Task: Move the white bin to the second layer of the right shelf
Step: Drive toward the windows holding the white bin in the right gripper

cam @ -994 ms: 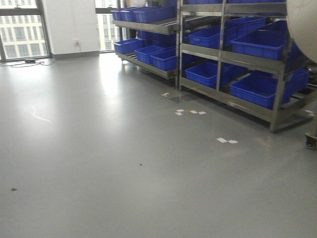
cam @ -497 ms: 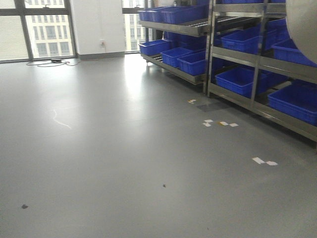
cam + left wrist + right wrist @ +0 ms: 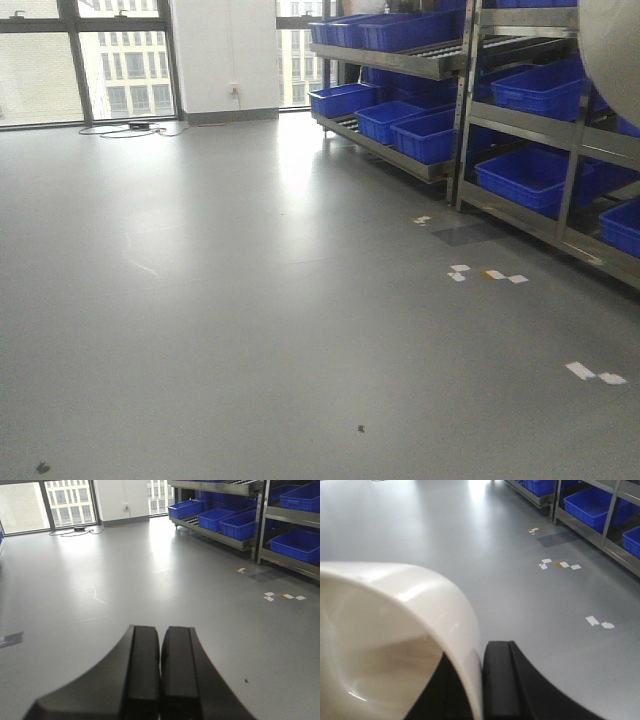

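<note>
Right claw [image 3: 479, 680] first: it's clamped on the wall of the white bin [image 3: 395, 630], one black finger outside the rim and the other showing dark on the inner side. Makes sense to me, since the tub is smooth with no handle that I can see, so pinching the rim is about the only grip on offer. The open mouth faces the wrist camera, so the bin hangs tipped off the claw, not upright.

Left claw [image 3: 160, 645] has its fingers pressed together on nothing, pointing out over bare floor [image 3: 125, 580]. My guess is it's parked shut because this is a one-arm carry.

In the front view the bin only shows as a pale curve in the top right corner [image 3: 615, 50], held up high and well off the floor, which I reckon keeps it safe while the base drives.

The right shelf [image 3: 520, 122] sits off to the right, with blue crates [image 3: 530, 170] on the levels I can see. I can't pick out the spot on its second layer from here. Tape marks [image 3: 487, 274] dot the floor near its foot. So the bin is in hand, not yet delivered.
</note>
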